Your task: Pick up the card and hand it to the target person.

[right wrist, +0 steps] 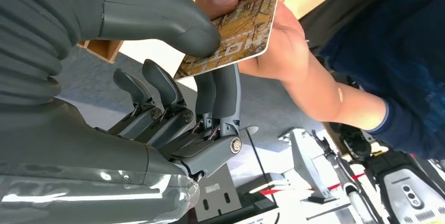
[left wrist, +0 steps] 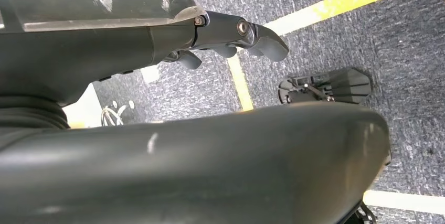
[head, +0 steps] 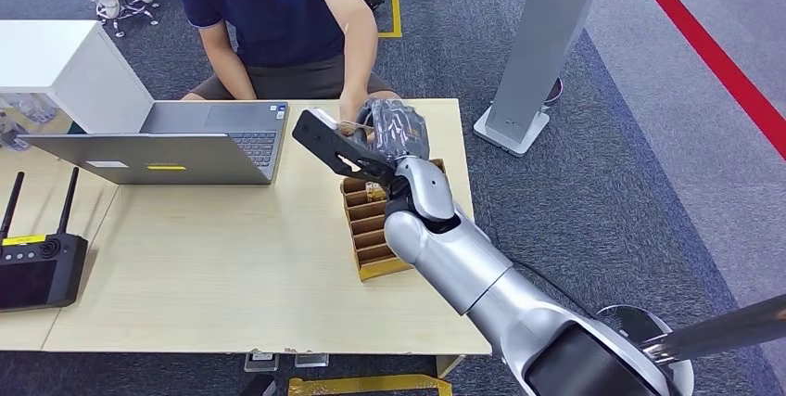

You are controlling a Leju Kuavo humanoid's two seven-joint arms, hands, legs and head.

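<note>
Two hands are meeting on the card (right wrist: 239,30): our right hand (right wrist: 173,93) is pinching it between the thick thumb and the darker fingers (right wrist: 226,90), while the person's hand (right wrist: 262,24) is gripping its far end at the same time. From the head view, we are reaching our right hand (head: 394,132) over the far edge of the wooden table (head: 232,266), just above the slotted cardboard holder (head: 375,229), toward the person (head: 273,16) sitting behind a laptop (head: 176,141). Our left hand (left wrist: 231,35) is hanging over the carpet with its fingers open and nothing in them. We are seeing a black controller (head: 37,266) with antennas at the table's left edge.
</note>
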